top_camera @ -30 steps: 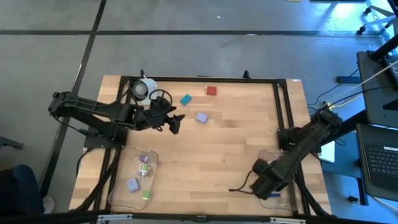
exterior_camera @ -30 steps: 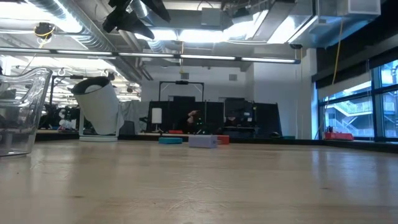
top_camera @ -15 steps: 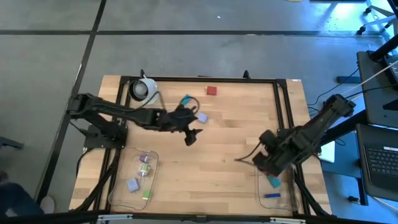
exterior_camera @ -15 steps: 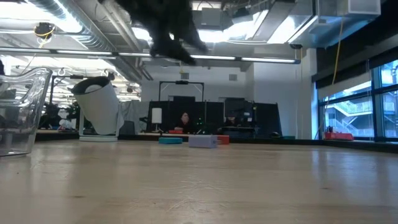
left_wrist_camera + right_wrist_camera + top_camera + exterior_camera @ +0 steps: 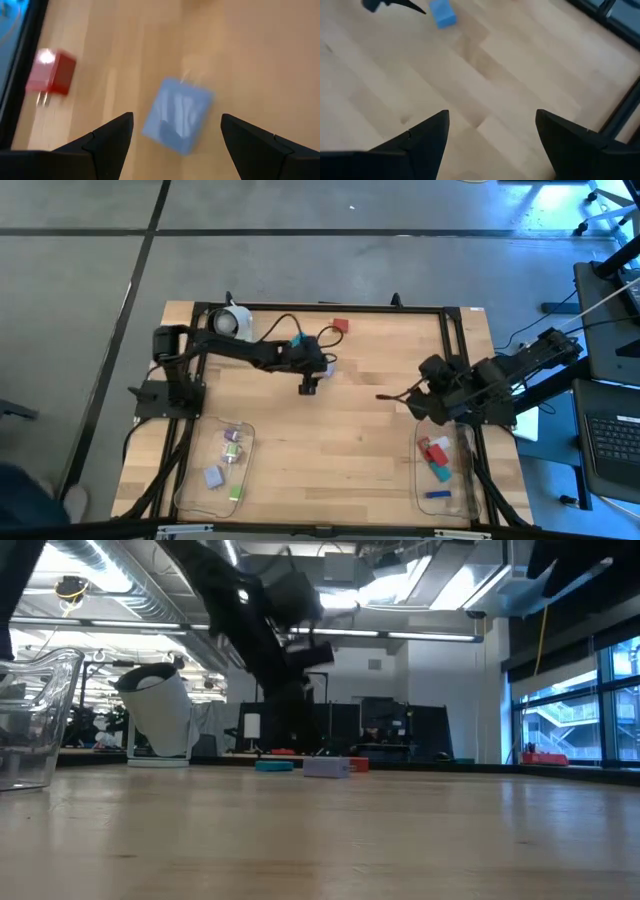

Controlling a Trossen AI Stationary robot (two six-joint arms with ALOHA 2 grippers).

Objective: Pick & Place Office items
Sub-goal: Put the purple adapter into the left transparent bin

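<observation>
A lavender block (image 5: 177, 122) lies flat on the table between my left gripper's (image 5: 177, 116) open fingers, which hover above it without touching. In the high view my left gripper (image 5: 309, 380) hides most of that block. A red block (image 5: 340, 326) and a teal block (image 5: 297, 340) lie beyond it toward the far edge. The low view shows the lavender block (image 5: 325, 767), the teal block (image 5: 273, 766) and the red block (image 5: 358, 764) in a row. My right gripper (image 5: 393, 395) is open and holds nothing, right of the table's middle.
A white round object (image 5: 230, 322) stands at the far left corner. The clear tray on the left (image 5: 190, 480) holds lavender and green pieces. The clear tray on the right (image 5: 462, 480) holds red, teal and dark blue pieces. Bare wood lies between the arms.
My left gripper has swung from beside the white round object toward the table's right and come down over the lavender block. My right gripper has drawn back from the right tray toward the far edge and the table's middle, uncovering the red and teal pieces in that tray.
</observation>
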